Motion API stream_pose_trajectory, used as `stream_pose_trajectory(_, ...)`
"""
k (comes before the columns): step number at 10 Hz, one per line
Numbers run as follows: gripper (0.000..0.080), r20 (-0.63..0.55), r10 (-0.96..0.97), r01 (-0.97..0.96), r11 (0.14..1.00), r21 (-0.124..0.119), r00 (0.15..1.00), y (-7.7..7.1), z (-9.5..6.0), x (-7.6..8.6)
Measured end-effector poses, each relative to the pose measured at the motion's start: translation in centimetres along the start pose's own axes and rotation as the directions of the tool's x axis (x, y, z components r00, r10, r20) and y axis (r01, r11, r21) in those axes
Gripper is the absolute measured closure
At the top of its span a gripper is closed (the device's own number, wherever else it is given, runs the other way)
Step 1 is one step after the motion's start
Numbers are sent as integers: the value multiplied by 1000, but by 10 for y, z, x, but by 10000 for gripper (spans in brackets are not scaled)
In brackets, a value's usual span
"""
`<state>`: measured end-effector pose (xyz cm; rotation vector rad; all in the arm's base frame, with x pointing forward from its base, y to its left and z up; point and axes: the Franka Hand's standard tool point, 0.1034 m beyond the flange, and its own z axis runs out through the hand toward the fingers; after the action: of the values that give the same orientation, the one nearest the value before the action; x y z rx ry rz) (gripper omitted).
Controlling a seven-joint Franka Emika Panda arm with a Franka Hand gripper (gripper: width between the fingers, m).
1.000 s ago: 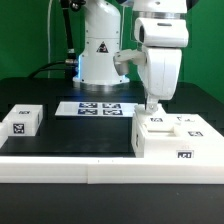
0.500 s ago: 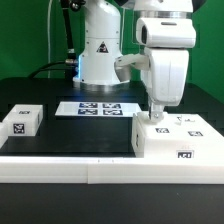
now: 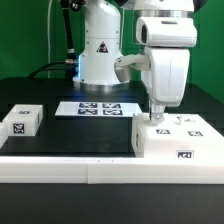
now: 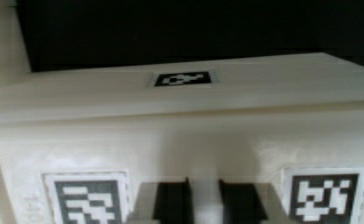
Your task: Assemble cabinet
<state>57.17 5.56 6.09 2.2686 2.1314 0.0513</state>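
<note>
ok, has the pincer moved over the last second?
Yes. Against the marker board, the pincer shifted slightly toward the exterior view's right, then stayed put.

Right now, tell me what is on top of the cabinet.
The cabinet carries square marker tags on top, and the gripper stands at its top edge toward the exterior view's left. Whatever lies beneath the fingertips is covered.

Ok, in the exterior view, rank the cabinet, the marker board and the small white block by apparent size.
1. The cabinet, clearly largest.
2-3. The marker board and the small white block look about alike. The block sits nearer the camera, so I won't rank them.
</note>
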Motion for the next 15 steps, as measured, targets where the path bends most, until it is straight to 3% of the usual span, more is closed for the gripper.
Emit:
stream_pose_trajectory(1, 729, 0, 0, 0, 1000, 0, 1000, 0, 0, 0)
stream_pose_trajectory(2, 652, 0, 0, 0, 1000, 1, 1000, 0, 0, 0)
stream_pose_trajectory(3, 516, 0, 0, 0, 1000, 1, 1000, 0, 0, 0)
stream_pose_trajectory(4, 516, 0, 0, 0, 1000, 1, 1000, 0, 0, 0)
stream_pose_trajectory(5, 332, 0, 0, 0, 1000, 1, 1000, 0, 0, 0)
stream_pose_trajectory(6, 198, 0, 0, 0, 1000, 1, 1000, 0, 0, 0)
stream_pose_trajectory(7, 198, 0, 0, 0, 1000, 1, 1000, 0, 0, 0)
stream_pose_trajectory(8, 41, 0, 0, 0, 1000, 1, 1000, 0, 0, 0)
stream_pose_trajectory(10, 8, -1, 21, -21, 1000, -3, 1000, -1, -1, 0)
stream_pose_trajectory(11, 1, -4, 94, -94, 995, -21, 996, -10, -11, -2)
stream_pose_trajectory(13, 2, -3, 237, -237, 971, -31, 972, -29, -25, 0)
stream_pose_trajectory(15, 2, -19, 327, -327, 944, -45, 945, -45, -27, 8)
